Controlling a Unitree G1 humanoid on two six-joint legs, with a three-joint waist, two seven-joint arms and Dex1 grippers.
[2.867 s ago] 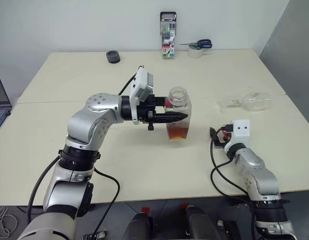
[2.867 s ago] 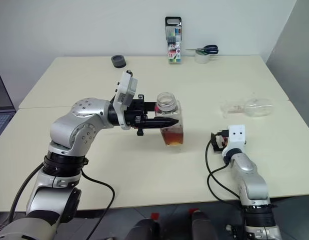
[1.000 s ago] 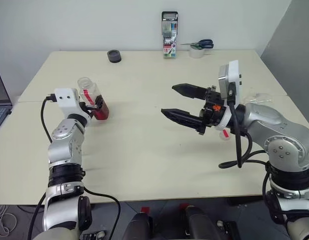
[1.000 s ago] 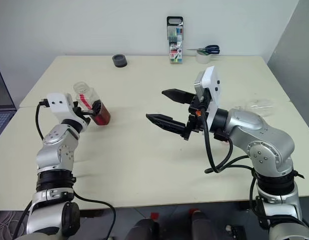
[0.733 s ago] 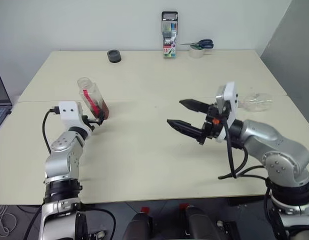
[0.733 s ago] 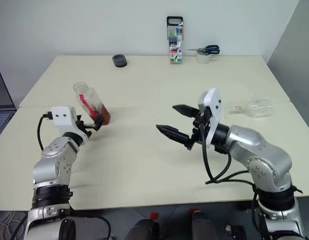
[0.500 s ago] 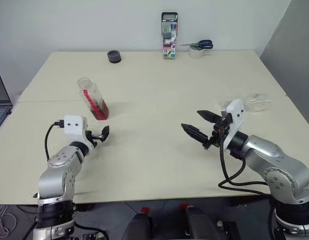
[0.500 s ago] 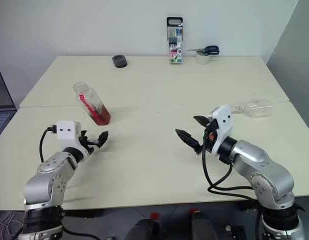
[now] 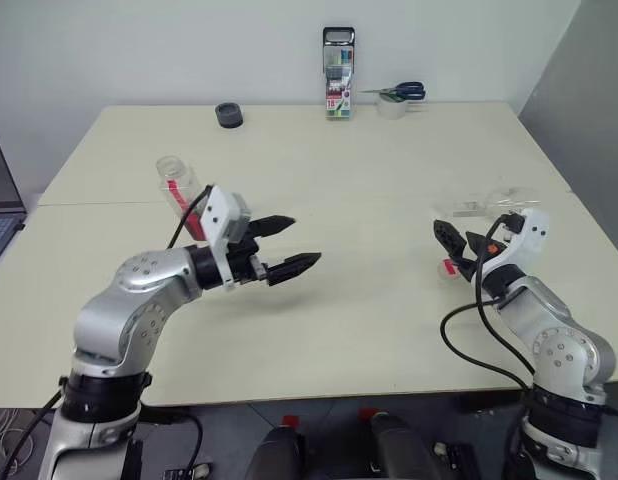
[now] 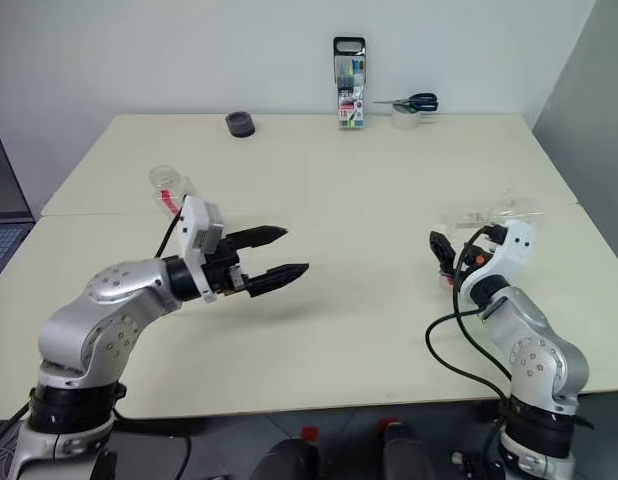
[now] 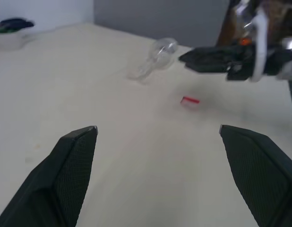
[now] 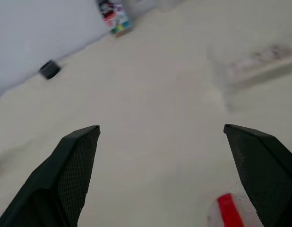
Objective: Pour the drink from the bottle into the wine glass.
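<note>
The bottle (image 9: 179,190) stands on the left part of the surface (image 9: 339,190), partly hidden behind the left arm. It is small, clear and uncapped, its wide neck open at the top, and it leans a little. A red label strip runs down its side, and reddish-brown drink (image 9: 193,222) sits low in its body.

The glass (image 9: 494,202) lies on its side near the right edge of the surface, bowl toward that edge, stem and foot toward the middle. It is clear and looks empty. The left wrist view shows it the same way (image 11: 153,59), lying flat, with a small red-and-white cap (image 11: 190,100) on the surface near it. The cap also appears just before the right gripper (image 9: 447,267).

The left gripper (image 9: 286,246) hovers above the surface, just to the right of the bottle and clear of it, pointing toward the right side. Its fingers (image 9: 292,267) are spread wide with nothing between them.

The right gripper (image 9: 457,240) is low over the surface near the cap and just in front of the glass, touching neither as far as can be told. Its fingers (image 12: 73,163) are also spread wide and hold nothing.

At the far edge stand a pen case (image 9: 337,72), a tape roll with scissors (image 9: 394,95) on it, and a small dark round thing (image 9: 227,113).
</note>
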